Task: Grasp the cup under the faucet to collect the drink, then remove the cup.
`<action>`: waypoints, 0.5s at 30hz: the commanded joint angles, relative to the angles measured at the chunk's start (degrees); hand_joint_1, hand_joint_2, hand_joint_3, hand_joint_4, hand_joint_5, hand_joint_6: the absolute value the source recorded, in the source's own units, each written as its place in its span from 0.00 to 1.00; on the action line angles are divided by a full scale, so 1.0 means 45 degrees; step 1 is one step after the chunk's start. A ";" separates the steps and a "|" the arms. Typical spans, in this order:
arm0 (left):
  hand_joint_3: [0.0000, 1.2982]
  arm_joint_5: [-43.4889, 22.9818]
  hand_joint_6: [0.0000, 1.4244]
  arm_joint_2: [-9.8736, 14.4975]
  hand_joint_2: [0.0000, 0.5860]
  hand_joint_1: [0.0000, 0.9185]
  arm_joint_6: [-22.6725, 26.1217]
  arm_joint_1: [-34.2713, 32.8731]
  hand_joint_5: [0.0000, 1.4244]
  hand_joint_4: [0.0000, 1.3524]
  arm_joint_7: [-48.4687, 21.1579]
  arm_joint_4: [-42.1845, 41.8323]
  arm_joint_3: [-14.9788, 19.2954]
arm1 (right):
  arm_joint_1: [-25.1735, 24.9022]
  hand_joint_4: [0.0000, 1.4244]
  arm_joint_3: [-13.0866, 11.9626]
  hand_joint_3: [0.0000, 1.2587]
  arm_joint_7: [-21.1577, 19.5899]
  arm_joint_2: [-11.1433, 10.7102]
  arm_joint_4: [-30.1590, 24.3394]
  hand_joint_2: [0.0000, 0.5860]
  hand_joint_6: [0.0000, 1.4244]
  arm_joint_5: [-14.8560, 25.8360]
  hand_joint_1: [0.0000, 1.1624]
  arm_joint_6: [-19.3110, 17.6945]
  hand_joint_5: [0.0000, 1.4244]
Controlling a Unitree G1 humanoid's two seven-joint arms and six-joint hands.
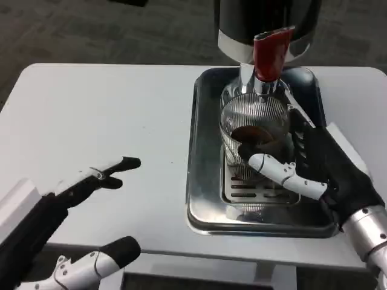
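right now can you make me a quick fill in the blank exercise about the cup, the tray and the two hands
1. The glass cup stands on a metal ____ under the red faucet handle.
2. The ____ hand holds its open fingers beside the cup.
3. The liquid inside the cup looks dark ____.
4. The left hand holds ____ over the white table.

Missing words: tray; right; brown; nothing

So the cup (254,124) is a clear ribbed glass one, standing upright on the slotted grate of the metal drip tray (202,205), right below the faucet (266,57) with its red handle. There's dark brown drink sitting in the bottom of it.
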 commanded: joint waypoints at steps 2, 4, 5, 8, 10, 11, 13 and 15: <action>0.16 -0.0019 0.15 0.0127 0.23 0.11 0.0122 0.0285 0.16 0.11 -0.0163 -0.0175 0.0134 | 0.0343 0.00 0.0246 0.00 -0.0174 0.0094 -0.0097 0.36 0.07 -0.0327 0.51 -0.0187 0.00; 0.16 -0.0028 0.15 0.0135 0.23 0.11 0.0142 0.0279 0.16 0.11 -0.0157 -0.0180 0.0137 | 0.0382 0.00 0.0289 0.00 -0.0297 0.0137 -0.0128 0.35 0.08 -0.0468 0.52 -0.0167 0.00; 0.16 -0.0030 0.15 0.0148 0.23 0.11 0.0161 0.0275 0.17 0.11 -0.0163 -0.0180 0.0135 | 0.0398 0.00 0.0305 0.00 -0.0357 0.0162 -0.0148 0.35 0.08 -0.0515 0.52 -0.0139 0.00; 0.16 -0.0036 0.15 0.0167 0.23 0.11 0.0188 0.0267 0.17 0.11 -0.0175 -0.0165 0.0111 | 0.0437 0.00 0.0372 0.00 -0.0507 0.0229 -0.0172 0.35 0.09 -0.0653 0.52 -0.0052 0.01; 0.16 -0.0023 0.15 0.0183 0.23 0.11 0.0214 0.0266 0.17 0.12 -0.0187 -0.0157 0.0087 | 0.0448 0.00 0.0427 0.00 -0.0577 0.0246 -0.0172 0.35 0.09 -0.0754 0.53 -0.0019 0.01; 0.16 -0.0035 0.15 0.0169 0.23 0.11 0.0221 0.0267 0.17 0.12 -0.0178 -0.0152 0.0075 | 0.0458 0.00 0.0472 0.00 -0.0625 0.0268 -0.0181 0.35 0.09 -0.0825 0.53 0.0004 0.01; 0.16 -0.0018 0.15 0.0167 0.23 0.11 0.0246 0.0270 0.17 0.12 -0.0179 -0.0145 0.0055 | 0.0480 0.00 0.0547 0.00 -0.0708 0.0304 -0.0204 0.35 0.10 -0.0940 0.53 0.0049 0.02; 0.16 -0.0033 0.15 0.0173 0.23 0.11 0.0255 0.0279 0.17 0.12 -0.0195 -0.0126 0.0044 | 0.0520 0.00 0.0648 0.00 -0.0843 0.0390 -0.0209 0.35 0.10 -0.1055 0.53 0.0115 0.03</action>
